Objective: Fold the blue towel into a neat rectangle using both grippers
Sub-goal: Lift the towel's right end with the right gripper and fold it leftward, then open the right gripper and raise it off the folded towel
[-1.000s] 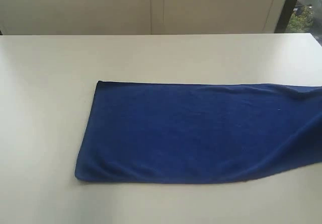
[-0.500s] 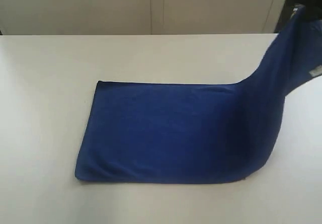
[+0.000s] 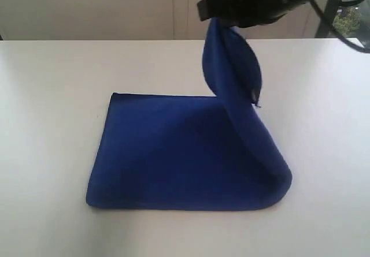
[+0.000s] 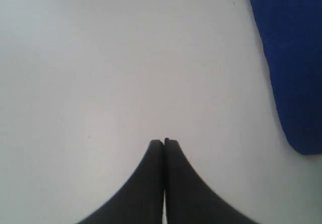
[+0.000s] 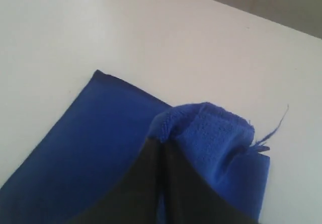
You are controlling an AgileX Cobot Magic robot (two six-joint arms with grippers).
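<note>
Lifted since a second ago, one end of the towel (image 3: 185, 159) now hangs from the right hand (image 3: 217, 15), arching over the half lying flat on the desk (image 3: 52, 95) beneath that hand. The right wrist view shows the tips pinched on bunched cloth. Left hand (image 4: 164, 142), closed on nothing, hovers over the desk, a towel corner near it but apart.

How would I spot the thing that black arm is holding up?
Look at the wide white table. On it lies a royal-blue towel, the only coloured thing there. One end, pinched in the right arm's black fingers, curls up over the flat half.
</note>
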